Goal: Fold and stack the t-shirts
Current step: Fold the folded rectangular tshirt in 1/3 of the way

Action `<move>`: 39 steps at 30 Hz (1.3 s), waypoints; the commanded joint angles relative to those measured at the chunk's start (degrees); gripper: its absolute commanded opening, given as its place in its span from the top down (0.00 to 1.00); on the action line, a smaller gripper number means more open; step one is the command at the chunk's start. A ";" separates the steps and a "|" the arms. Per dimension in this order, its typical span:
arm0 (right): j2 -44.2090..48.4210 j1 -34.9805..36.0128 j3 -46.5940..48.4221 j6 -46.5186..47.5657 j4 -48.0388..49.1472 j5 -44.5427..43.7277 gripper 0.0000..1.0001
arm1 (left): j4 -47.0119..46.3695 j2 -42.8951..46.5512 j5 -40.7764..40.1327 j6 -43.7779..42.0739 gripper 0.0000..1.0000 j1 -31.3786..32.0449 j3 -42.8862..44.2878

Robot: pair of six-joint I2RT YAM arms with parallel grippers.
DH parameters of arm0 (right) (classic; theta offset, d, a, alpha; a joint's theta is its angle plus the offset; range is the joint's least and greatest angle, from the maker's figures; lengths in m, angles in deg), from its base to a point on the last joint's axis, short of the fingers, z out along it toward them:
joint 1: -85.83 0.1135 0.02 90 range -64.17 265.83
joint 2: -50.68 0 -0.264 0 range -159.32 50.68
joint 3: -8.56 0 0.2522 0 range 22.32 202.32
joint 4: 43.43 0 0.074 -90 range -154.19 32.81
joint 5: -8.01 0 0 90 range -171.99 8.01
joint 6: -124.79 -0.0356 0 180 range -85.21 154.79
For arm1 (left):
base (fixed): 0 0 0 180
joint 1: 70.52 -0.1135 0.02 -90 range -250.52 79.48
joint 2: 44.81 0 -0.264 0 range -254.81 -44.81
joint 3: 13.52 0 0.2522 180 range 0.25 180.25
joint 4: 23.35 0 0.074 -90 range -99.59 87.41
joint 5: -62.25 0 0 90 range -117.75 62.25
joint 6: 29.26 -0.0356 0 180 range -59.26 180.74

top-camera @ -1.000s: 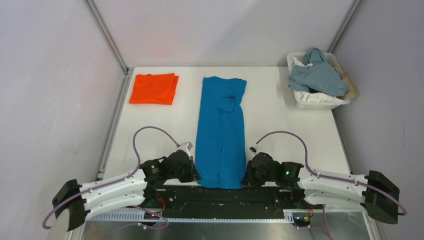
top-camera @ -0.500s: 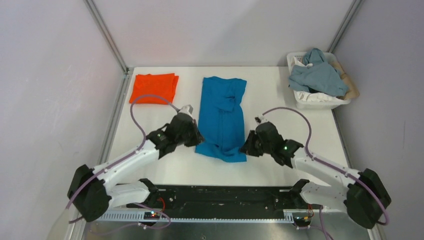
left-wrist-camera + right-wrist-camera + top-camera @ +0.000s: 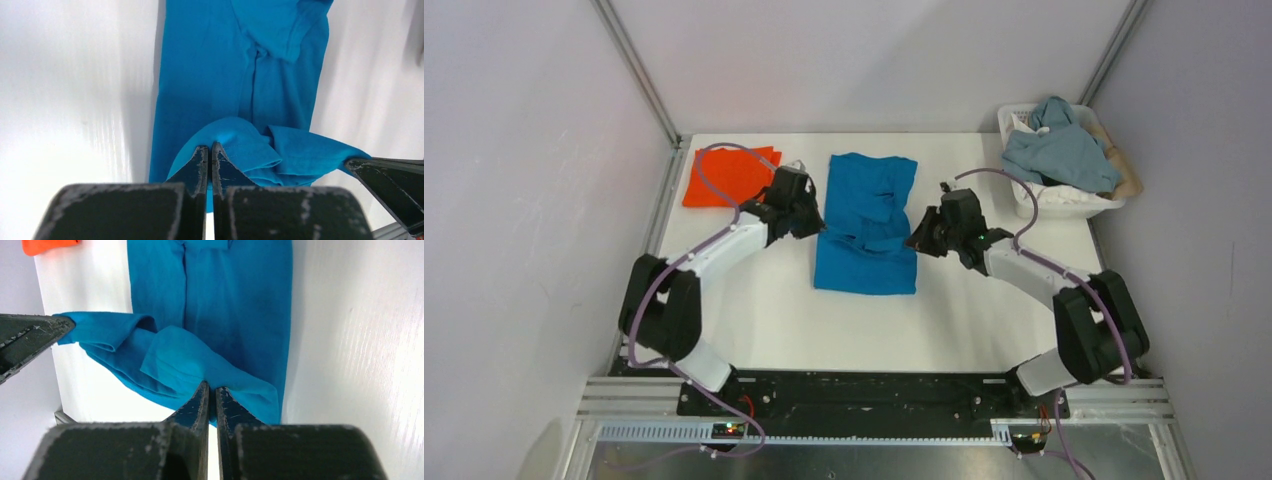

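The blue t-shirt lies in a long strip at the table's middle, its near end lifted and doubled back over itself. My left gripper is shut on the hem's left corner, seen in the left wrist view. My right gripper is shut on the right corner, seen in the right wrist view. Both hold the hem a little above the cloth. The orange t-shirt lies folded at the far left, partly behind the left arm's cable, and its corner shows in the right wrist view.
A white basket heaped with grey-blue and beige clothes stands at the far right corner. Metal frame posts rise at both back corners. The right gripper's finger shows at the left wrist view's lower right edge.
Both grippers have carried the blue shirt's near hem away from the table's near edge toward the far side, folding the strip over itself. The arms are now stretched far out.
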 commanded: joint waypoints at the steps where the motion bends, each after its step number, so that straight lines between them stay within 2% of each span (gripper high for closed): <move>1: -4.70 -2.55 3.60 1.77 6.47 4.17 0.92 | -1.04 -5.31 4.51 -4.26 1.00 -1.76 5.41; 7: -10.08 -4.06 6.89 2.58 7.80 4.93 0.91 | -1.00 -11.22 6.22 -5.52 0.97 -3.36 9.13; 11: -13.25 -5.10 8.05 2.62 8.49 5.49 0.89 | -1.10 -13.74 6.54 -6.37 0.89 -4.52 10.27; 14: -14.66 -6.03 9.36 2.61 9.08 5.88 0.82 | -1.10 -15.36 7.70 -7.41 0.82 -5.03 12.08; 15: -15.02 -6.18 9.66 2.78 8.95 6.10 0.78 | -1.09 -15.42 8.07 -7.60 0.72 -5.08 12.58; 16: -15.01 -6.36 10.37 3.15 8.74 6.05 0.61 | -1.16 -15.00 8.99 -8.30 0.63 -5.06 12.65; 18: -13.74 -6.49 10.63 3.29 8.02 4.65 0.39 | -1.07 -13.18 8.19 -8.69 0.10 -5.15 12.37; 20: -11.64 -6.47 10.72 3.47 5.79 2.51 0.26 | -1.07 -10.21 5.70 -8.72 0.02 -5.16 11.68; 21: -10.82 -5.97 10.74 3.69 4.44 1.04 0.15 | -1.08 -8.88 4.29 -8.58 0.01 -5.09 10.59; 23: -8.32 -4.43 10.63 5.49 0.55 -2.25 0.03 | -1.09 -4.47 2.64 -8.02 0.01 -5.12 7.82; 27: -3.09 0.51 7.56 7.80 -3.81 -7.49 0.01 | -1.05 5.64 -1.03 -5.66 0.00 -5.09 -0.19; 30: -0.90 3.82 4.48 7.22 -0.86 -4.48 0.00 | -1.07 10.70 -2.91 -4.82 0.00 -5.11 -7.74; 33: -3.60 5.85 3.60 6.60 3.12 1.70 0.01 | -1.10 15.96 -2.58 -2.80 0.00 -5.13 -12.78; 35: -7.06 7.44 3.98 6.57 10.40 5.98 0.01 | -1.09 18.14 -1.76 -2.08 0.00 -5.08 -15.77; 39: -15.75 8.52 9.11 6.45 14.83 7.27 0.01 | -1.06 20.22 -3.21 -1.04 0.00 -5.11 -20.06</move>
